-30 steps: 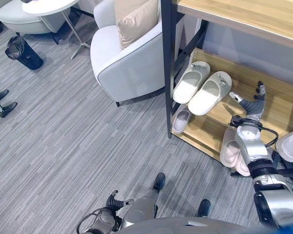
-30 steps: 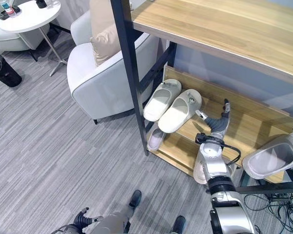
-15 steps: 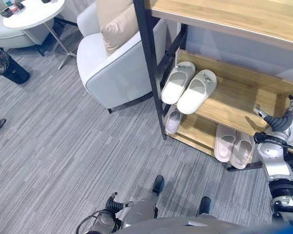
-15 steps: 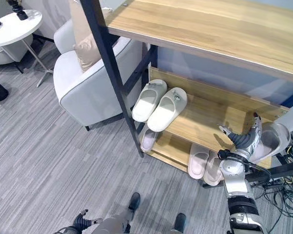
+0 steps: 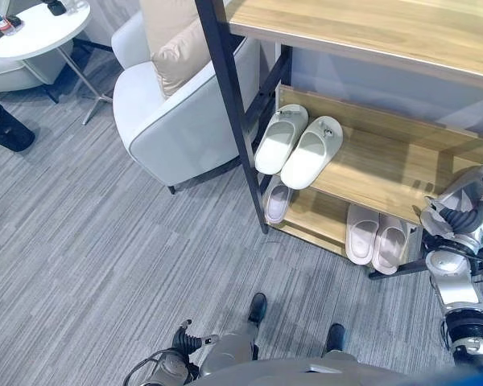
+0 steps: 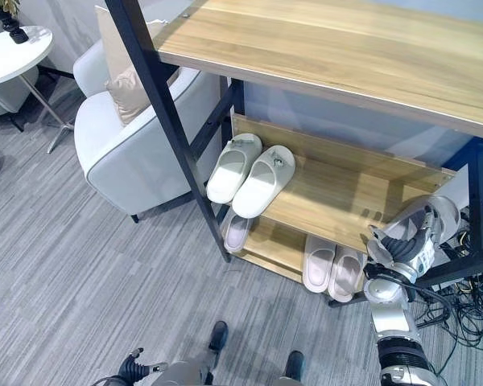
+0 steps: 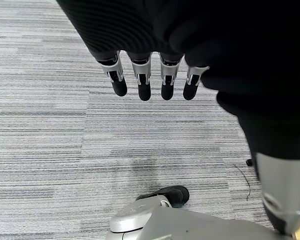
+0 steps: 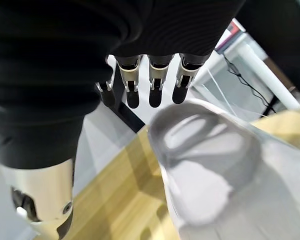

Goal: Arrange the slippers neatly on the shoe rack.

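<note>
Grey slipper (image 8: 205,170) sits at the far right end of the shoe rack (image 5: 378,165), mid shelf, right by the edge. R hand (image 8: 154,87) is right on top of it: fingers straight and side by side, tips hanging just over the slipper's heel end. Touching or just clear of it? Can't tell. Nothing curled round it, so no hold on it yet, by my read.

How it'll handle: looks like a soft moulded slipper, prob. light, a bit bendy, with a smooth skin that could slide on the wood shelf. Not fragile. Best place to take it is the strap arch, thumb under and fingers over, or pinch across the sides at mid-length. Grab the heel end alone and it'll likely droop and swing. A flat-fingered push would also shift it along the shelf w/o lifting.

Rest of the rack: white pair (image 5: 295,145) side by side at the left end of the same shelf, well apart from the grey one. Lower shelf has a pink pair (image 5: 376,239) side by side towards the right, and a single slipper (image 5: 275,201) next to the left post.

L hand (image 7: 142,82) hangs low over the carpet (image 5: 105,265), fingers straight and relaxed, holding nothing. Armchair (image 5: 185,121) stands just left of the rack.
</note>
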You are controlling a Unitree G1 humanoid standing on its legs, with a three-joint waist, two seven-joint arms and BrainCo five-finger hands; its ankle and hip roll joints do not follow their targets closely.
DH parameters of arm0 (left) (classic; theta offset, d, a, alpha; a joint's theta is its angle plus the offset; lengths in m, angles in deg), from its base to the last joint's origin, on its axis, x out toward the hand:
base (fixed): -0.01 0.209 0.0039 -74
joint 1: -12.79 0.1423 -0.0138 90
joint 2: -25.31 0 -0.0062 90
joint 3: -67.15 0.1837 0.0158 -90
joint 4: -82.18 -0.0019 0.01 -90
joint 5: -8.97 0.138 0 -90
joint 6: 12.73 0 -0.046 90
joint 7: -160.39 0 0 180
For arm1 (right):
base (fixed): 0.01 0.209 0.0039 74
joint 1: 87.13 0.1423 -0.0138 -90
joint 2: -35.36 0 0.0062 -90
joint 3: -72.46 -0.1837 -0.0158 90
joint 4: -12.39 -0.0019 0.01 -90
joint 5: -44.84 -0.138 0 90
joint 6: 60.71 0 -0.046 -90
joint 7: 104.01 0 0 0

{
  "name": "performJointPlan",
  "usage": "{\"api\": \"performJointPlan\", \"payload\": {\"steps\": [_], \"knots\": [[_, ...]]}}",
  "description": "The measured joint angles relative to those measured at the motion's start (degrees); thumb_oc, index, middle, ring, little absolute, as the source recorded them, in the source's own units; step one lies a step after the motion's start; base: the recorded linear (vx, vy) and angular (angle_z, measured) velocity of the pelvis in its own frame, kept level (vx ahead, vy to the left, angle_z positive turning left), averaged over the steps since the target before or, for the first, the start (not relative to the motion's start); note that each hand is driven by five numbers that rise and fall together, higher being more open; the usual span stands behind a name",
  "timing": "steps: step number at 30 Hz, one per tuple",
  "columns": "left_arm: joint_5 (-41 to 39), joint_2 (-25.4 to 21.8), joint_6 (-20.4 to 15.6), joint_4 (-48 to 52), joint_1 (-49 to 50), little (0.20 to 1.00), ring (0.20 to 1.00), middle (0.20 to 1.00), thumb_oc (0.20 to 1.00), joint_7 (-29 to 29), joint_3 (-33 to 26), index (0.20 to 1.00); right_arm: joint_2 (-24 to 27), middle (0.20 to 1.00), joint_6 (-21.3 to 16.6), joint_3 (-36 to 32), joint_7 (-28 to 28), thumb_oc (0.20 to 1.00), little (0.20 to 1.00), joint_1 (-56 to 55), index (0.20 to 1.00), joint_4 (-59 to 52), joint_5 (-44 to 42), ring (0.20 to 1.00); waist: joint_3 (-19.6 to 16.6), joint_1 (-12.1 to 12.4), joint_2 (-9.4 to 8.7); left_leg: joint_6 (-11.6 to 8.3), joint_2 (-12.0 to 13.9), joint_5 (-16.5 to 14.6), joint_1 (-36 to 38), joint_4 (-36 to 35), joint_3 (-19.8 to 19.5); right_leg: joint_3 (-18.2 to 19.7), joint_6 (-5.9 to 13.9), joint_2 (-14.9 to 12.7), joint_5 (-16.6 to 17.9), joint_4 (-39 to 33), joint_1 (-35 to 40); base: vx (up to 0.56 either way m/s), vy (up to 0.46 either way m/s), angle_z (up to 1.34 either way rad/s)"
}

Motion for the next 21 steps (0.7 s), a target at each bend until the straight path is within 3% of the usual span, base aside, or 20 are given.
{"api": "performJointPlan", "payload": {"steps": [11, 21], "knots": [[-0.19, -0.93, 1.32, -1.14, 0.11, 1.000, 1.000, 1.000, 1.000, -0.89, 0.00, 1.000, -3.56, 1.000, -0.97, 4.07, 2.97, 1.000, 1.000, 0.58, 1.000, 8.04, -7.53, 1.000, -2.67, -0.07, -2.65, -0.15, 0.10, -0.33, 0.04, 0.00, 0.33, 0.59, -0.05, 0.02, 0.01, 0.22, -0.23, 0.00, 0.000, -0.01], [-0.22, -0.94, 1.97, -2.06, 0.52, 1.000, 1.000, 1.000, 1.000, -0.59, 0.01, 1.000, -2.86, 1.000, -3.83, 5.94, 9.02, 1.000, 1.000, 3.30, 1.000, 11.15, -17.90, 1.000, -4.13, -0.09, -2.73, -0.24, 0.30, -0.65, 0.38, -0.01, 1.17, 0.80, -0.27, 0.05, 0.01, 0.01, -0.15, 0.00, 0.002, -0.03]]}}
